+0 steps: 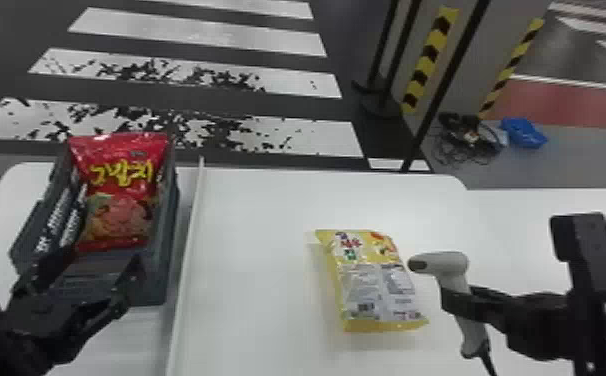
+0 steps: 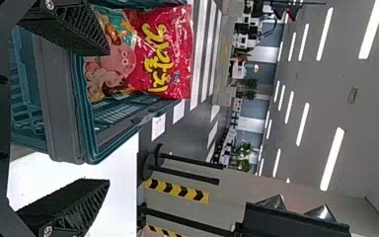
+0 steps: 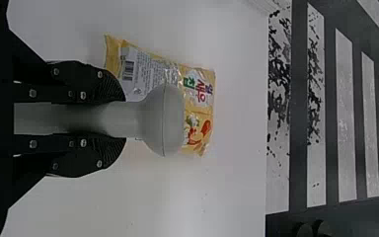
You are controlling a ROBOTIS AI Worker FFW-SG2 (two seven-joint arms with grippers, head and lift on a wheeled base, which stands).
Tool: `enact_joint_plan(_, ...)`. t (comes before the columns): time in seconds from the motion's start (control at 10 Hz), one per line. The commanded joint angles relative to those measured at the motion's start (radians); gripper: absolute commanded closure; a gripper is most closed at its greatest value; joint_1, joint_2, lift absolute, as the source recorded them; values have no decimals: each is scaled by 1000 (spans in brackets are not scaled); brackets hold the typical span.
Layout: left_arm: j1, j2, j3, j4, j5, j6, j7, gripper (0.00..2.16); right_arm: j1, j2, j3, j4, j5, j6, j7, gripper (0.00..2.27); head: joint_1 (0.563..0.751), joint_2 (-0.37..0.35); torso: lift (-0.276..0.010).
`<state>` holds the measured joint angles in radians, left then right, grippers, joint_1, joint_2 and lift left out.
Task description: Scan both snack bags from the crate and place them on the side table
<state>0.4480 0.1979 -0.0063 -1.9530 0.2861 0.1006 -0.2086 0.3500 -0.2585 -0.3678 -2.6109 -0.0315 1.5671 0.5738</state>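
Observation:
At the near end of the grey crate (image 1: pixel 159 280), my left gripper (image 1: pixel 89 265) stands open. A red snack bag (image 1: pixel 122 200) leans upright inside that crate. The left wrist view has the red bag (image 2: pixel 165 54) beyond my left gripper (image 2: pixel 106 118), whose fingers are wide apart with nothing between them. A yellow snack bag (image 1: pixel 374 280) lies on the white table, back side up with its barcode showing. My right gripper (image 1: pixel 459 300) is shut on the handle of the grey scanner (image 1: pixel 439 262), right of the yellow bag. In the right wrist view, my right gripper (image 3: pixel 118 120) holds the scanner (image 3: pixel 163 120), partly covering the yellow bag (image 3: pixel 197 89).
A raised white edge (image 1: pixel 189 240) runs between the crate and the yellow bag. The scanner's cable hangs below its handle. Black poles (image 1: pixel 437 110) stand behind the table, with cables and a blue bag (image 1: pixel 523 133) on the floor beyond.

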Motion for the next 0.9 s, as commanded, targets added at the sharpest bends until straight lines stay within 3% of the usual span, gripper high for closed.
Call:
enact_joint_plan(0.0, -2, 0, -1, 2, 2, 0, 0, 76, 20, 12, 32, -44, 13, 5, 0, 2253, 695, -176, -95)
enact_joint_plan(0.8, 5, 5, 0, 8, 13, -9, 0, 76, 116, 58, 173, -126, 55, 5, -6, 2253, 695, -72, -95)
